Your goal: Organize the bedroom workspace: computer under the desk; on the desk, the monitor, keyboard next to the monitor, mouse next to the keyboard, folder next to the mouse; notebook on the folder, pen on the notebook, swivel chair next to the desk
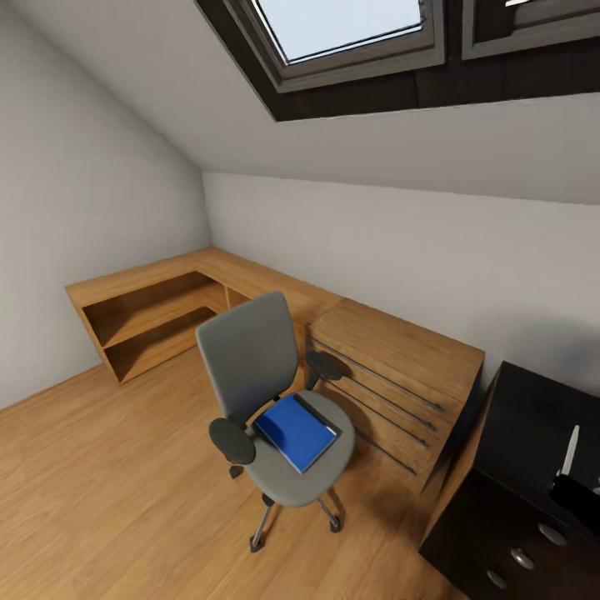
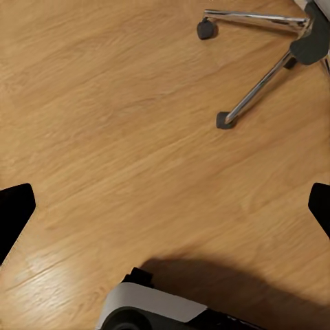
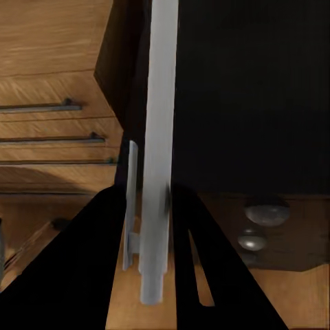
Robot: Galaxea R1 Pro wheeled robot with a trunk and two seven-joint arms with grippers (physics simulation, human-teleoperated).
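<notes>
The swivel chair (image 1: 250, 358) with grey seat and back stands on the wood floor in front of a wooden dresser. The blue folder (image 1: 294, 432) lies flat on its seat. The glossy black desk (image 1: 533, 417) with round silver knobs fills the lower right corner. Above it my right gripper (image 1: 575, 492) is shut on the whitish pen (image 1: 571, 450), which sticks upward. The pen (image 3: 159, 137) runs between the dark fingers (image 3: 89, 275) of my right gripper (image 3: 155, 227), with a thin grey strip beside it. My left gripper (image 2: 165, 213) hangs open over bare floor. Computer, monitor, keyboard, mouse and notebook are out of view.
A light wooden dresser (image 1: 400, 358) with bar handles stands between chair and desk. A low wooden shelf unit (image 1: 150, 317) runs along the far corner. The chair's chrome legs and castors (image 2: 227, 120) stand on the floor past my left gripper. A skylight sits in the sloped ceiling.
</notes>
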